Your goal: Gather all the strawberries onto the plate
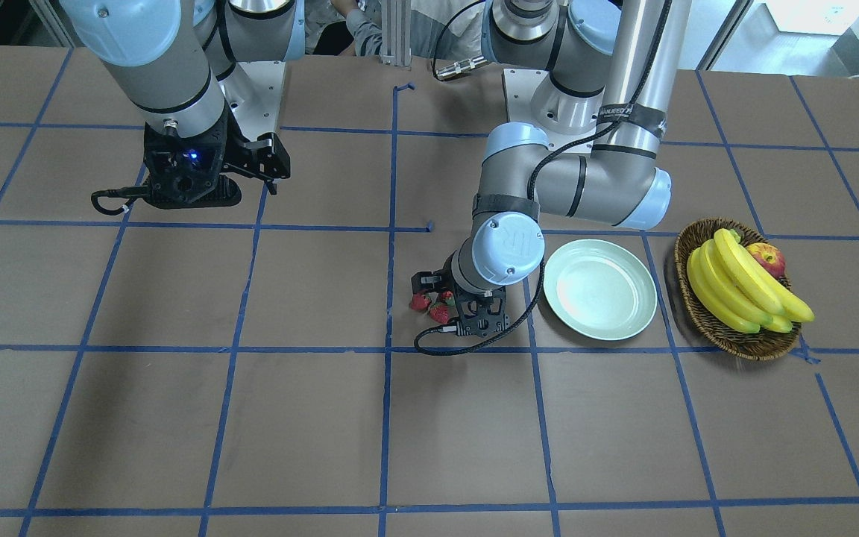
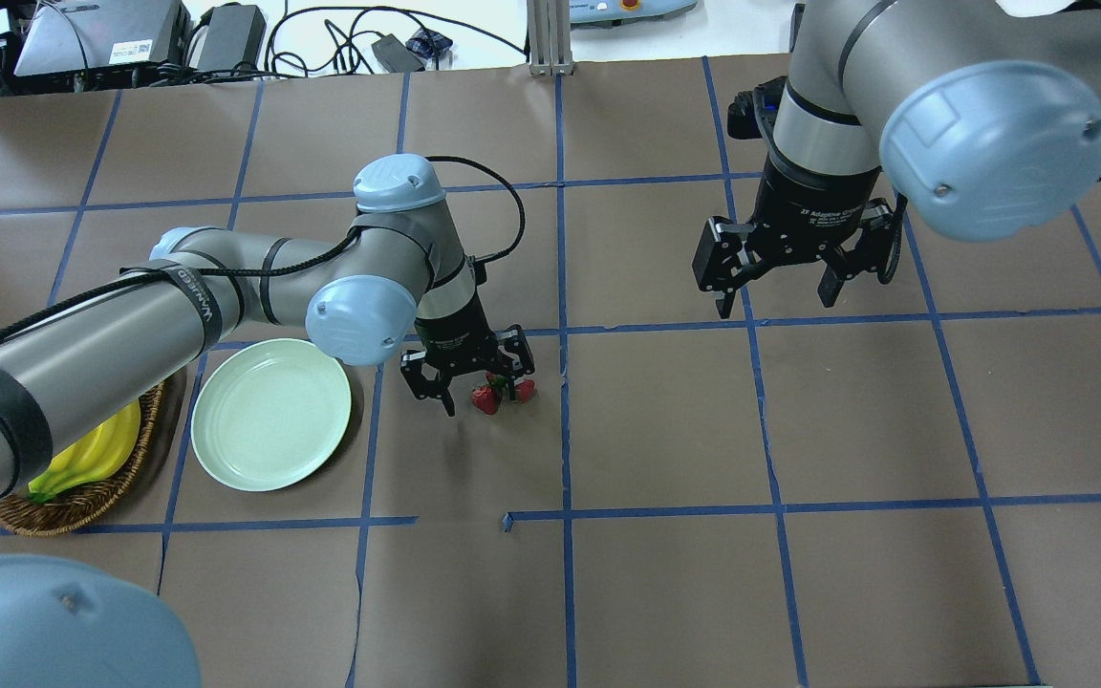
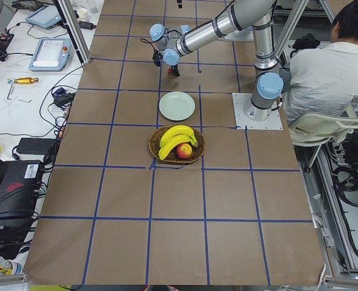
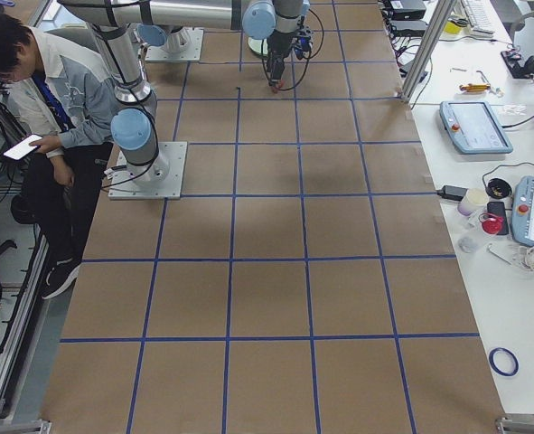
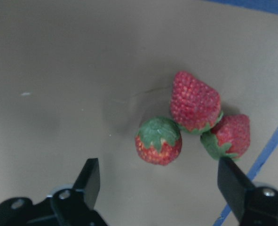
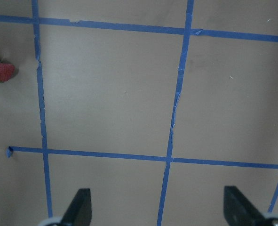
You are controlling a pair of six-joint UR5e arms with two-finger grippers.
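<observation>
Three small red strawberries lie touching one another on the brown table: one (image 5: 158, 141) upright with its green top up, one (image 5: 195, 101) behind it, one (image 5: 230, 136) to the right. They also show in the overhead view (image 2: 485, 398) and the front view (image 1: 441, 313). My left gripper (image 5: 160, 176) (image 2: 479, 387) is open, low over the cluster, its fingers on either side of it and touching none. The pale green plate (image 2: 270, 414) (image 1: 601, 289) lies empty just beside it. My right gripper (image 2: 778, 301) (image 6: 160, 207) is open and empty, high above the table.
A wicker basket (image 1: 698, 313) (image 2: 82, 506) with bananas (image 1: 743, 287) and an apple (image 1: 767, 259) stands beyond the plate, away from the strawberries. Blue tape lines grid the table. A person sits behind the robot in the side views.
</observation>
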